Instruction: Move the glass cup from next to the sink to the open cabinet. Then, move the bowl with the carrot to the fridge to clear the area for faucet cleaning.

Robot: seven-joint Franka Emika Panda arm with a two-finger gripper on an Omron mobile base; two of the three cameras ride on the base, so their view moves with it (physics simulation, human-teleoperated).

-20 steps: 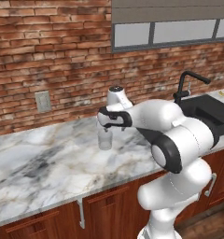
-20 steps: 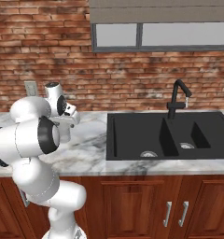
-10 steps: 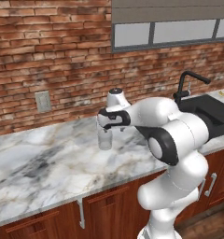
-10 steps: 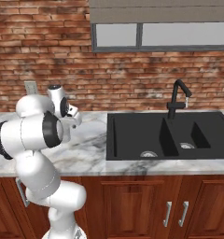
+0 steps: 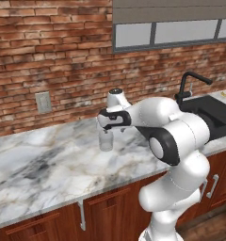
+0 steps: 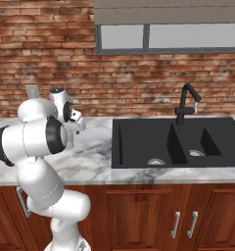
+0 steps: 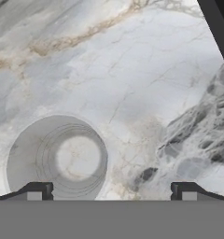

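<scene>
- The white arm rises from the base, bends at a dark elbow joint and reaches out level over the marble counter [image 5: 49, 164], the hand turned to point straight down.
- The gripper [image 5: 105, 128] hangs just above the glass cup [image 5: 105, 140]; in the left base view the hand sits directly over the cup's rim.
- The jaws stand wide open, holding nothing. In the hand view the two dark fingertips [image 7: 37, 191] show far apart at the bottom edge.
- The hand view looks down into the glass cup [image 7: 57, 158], an upright round mouth lying toward the left fingertip rather than centred between the two.
- The cup stands on the counter, left of the sink [image 6: 176, 142] and well apart from it, about midway between the brick wall and the counter's front edge.
- The black faucet [image 6: 187, 103] rises behind the sink, by the divider between the two basins.
- In the right base view the arm's own elbow covers part of the cup.
</scene>
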